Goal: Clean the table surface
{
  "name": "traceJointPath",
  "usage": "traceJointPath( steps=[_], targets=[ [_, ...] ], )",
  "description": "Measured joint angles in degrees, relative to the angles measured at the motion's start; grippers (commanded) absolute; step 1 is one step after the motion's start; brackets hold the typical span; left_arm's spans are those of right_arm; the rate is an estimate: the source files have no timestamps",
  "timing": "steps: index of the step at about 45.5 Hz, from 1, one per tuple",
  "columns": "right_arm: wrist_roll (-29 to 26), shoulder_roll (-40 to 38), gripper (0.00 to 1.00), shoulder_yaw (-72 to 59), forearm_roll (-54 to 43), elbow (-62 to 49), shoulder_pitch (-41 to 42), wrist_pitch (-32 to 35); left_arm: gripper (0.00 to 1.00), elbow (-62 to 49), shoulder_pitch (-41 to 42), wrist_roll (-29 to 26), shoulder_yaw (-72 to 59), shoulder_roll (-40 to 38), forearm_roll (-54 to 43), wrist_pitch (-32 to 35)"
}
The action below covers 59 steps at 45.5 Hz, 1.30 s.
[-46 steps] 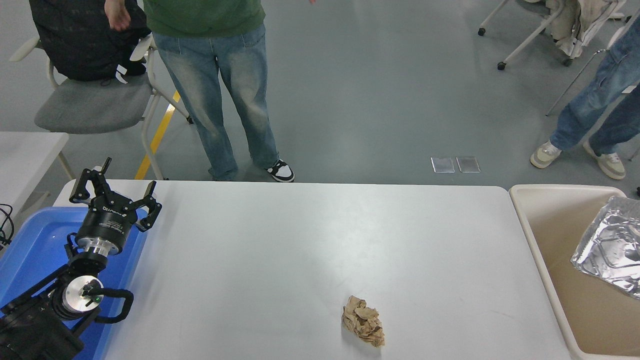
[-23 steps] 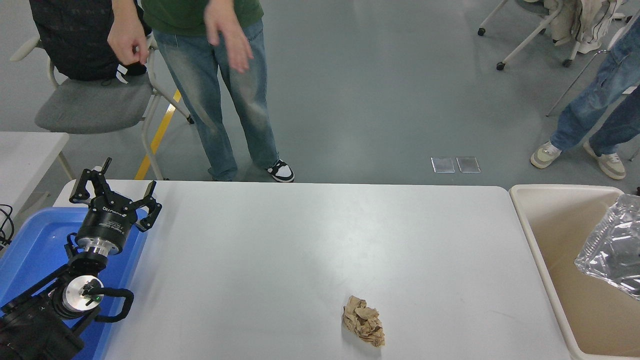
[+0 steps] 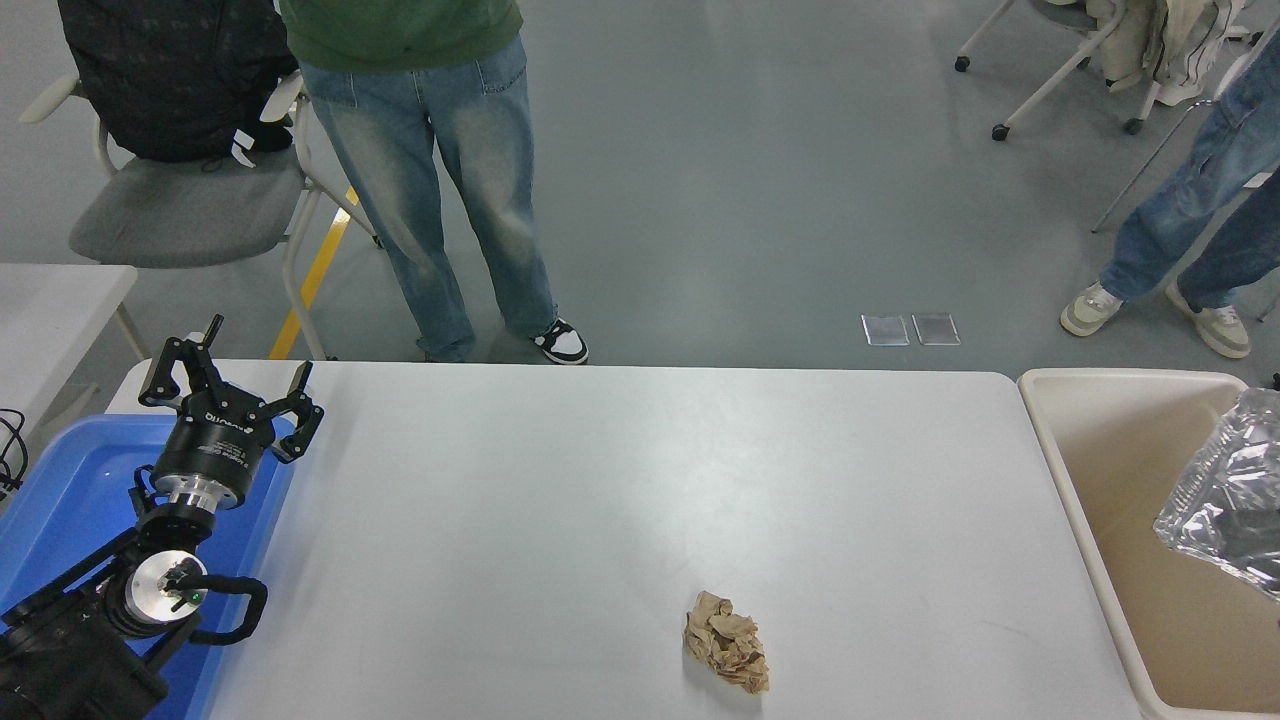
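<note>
Black anodised links and a silver wrist joint are being shown at the lower left, where the left arm is being held parked, angled up and away from the camera over a blue bin (image 3: 70,480). The left gripper (image 3: 228,385) is being held with its fingers spread apart and nothing between them, above the far-left corner of the table surface (image 3: 560,500). The right gripper cannot be made out; its state cannot be told.

The table surface is being shown as a matte white rectangle with rounded corners, filling the middle and lower part of the view between the blue bin at the left and a beige bin (image 3: 1110,470) at the right. A crumpled wad of brown paper (image 3: 727,641) is lying on it, near the front edge and right of centre, well apart from the left gripper.

A crinkled sheet of silver foil (image 3: 1225,495) is being seen over the beige bin at the right edge; whether it is being held cannot be told. The beige bin is smooth-walled with a rounded rim.

A person in faded jeans (image 3: 440,170) is standing at the far side, beside a grey-seated chair (image 3: 170,205).
</note>
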Motion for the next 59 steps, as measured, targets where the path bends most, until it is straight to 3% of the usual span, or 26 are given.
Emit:
traceJointPath(
  steps=[33,48,59],
  targets=[
    [0.2,-1.6,0.98,0.2,2.8,0.1,0.5,1.5,0.99,0.0,0.1,-0.1,0.1,0.0,0.0,0.1],
    [0.2,-3.6,0.98,1.2,8.1,2.0,2.2,6.0,0.99,0.0,0.1,-0.1,0.1,0.0,0.0,0.1],
    [0.1,-13.0,0.98,9.9,13.8,17.2,2.9,9.0,0.99,0.0,0.1,-0.1,0.1,0.0,0.0,0.1]
  ],
)
